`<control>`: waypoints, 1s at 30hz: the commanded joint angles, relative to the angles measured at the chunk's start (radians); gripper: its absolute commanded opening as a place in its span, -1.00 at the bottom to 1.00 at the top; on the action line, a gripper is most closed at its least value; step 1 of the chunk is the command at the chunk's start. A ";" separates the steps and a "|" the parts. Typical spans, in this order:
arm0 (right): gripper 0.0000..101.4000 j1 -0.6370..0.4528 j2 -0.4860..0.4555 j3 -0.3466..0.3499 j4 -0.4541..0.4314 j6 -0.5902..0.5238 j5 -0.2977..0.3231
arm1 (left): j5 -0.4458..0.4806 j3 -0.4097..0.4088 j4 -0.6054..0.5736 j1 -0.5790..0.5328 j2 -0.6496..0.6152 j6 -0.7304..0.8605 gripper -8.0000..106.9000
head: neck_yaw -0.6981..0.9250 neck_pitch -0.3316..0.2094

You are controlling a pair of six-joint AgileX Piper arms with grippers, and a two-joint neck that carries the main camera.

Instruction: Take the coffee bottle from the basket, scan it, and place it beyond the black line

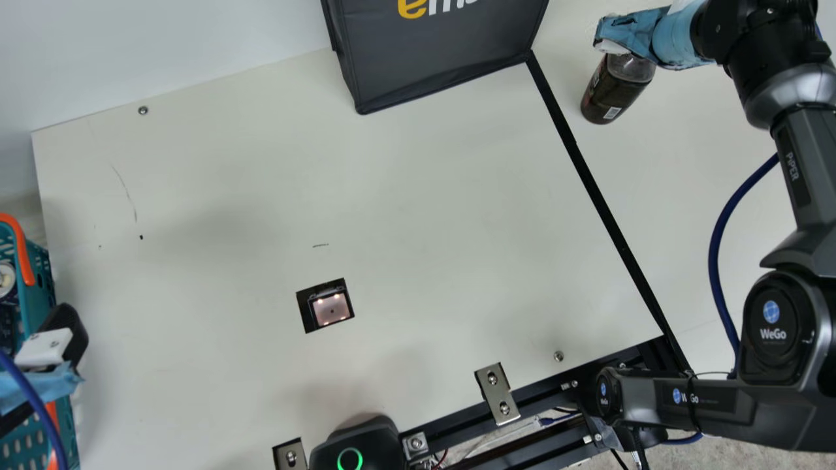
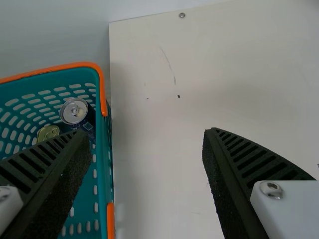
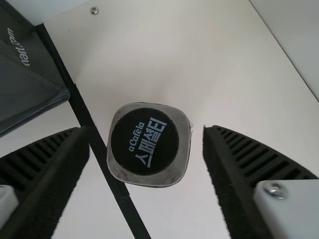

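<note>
In the main view the dark coffee bottle [image 1: 615, 91] stands on the table to the right of the black line [image 1: 604, 202]. My right gripper [image 1: 630, 36] is over its top end. From the right wrist view, the bottle's round black cap [image 3: 144, 142] lies between the spread fingers of my right gripper [image 3: 147, 133], with gaps on both sides. My left gripper [image 1: 57, 343] is at the left edge beside the teal basket [image 1: 40, 287]; in the left wrist view my left gripper [image 2: 148, 134] is open and empty, one finger over the basket [image 2: 103, 164]. The scanner [image 1: 331, 309] is set in the table.
A black bag [image 1: 437, 59] stands at the back, left of the black line. Cans, one of them dark blue [image 2: 75, 112], lie in the basket. Metal brackets [image 1: 498, 393] and a dark device with a green ring [image 1: 356, 450] sit along the front edge. A blue cable [image 1: 717, 254] hangs by my right arm.
</note>
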 commanded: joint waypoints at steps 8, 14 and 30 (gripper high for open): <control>0.79 0.011 -0.021 -0.027 0.010 -0.001 0.029 | 0.000 0.000 0.000 0.000 0.000 0.000 0.71 | -0.001 -0.027; 0.79 0.028 -0.045 -0.064 0.018 -0.006 0.072 | 0.000 0.000 0.000 0.000 0.000 0.000 0.71 | -0.001 -0.027; 0.79 0.162 -0.126 -0.092 0.019 -0.004 0.148 | 0.000 0.000 0.000 0.000 0.000 0.000 0.71 | -0.001 -0.027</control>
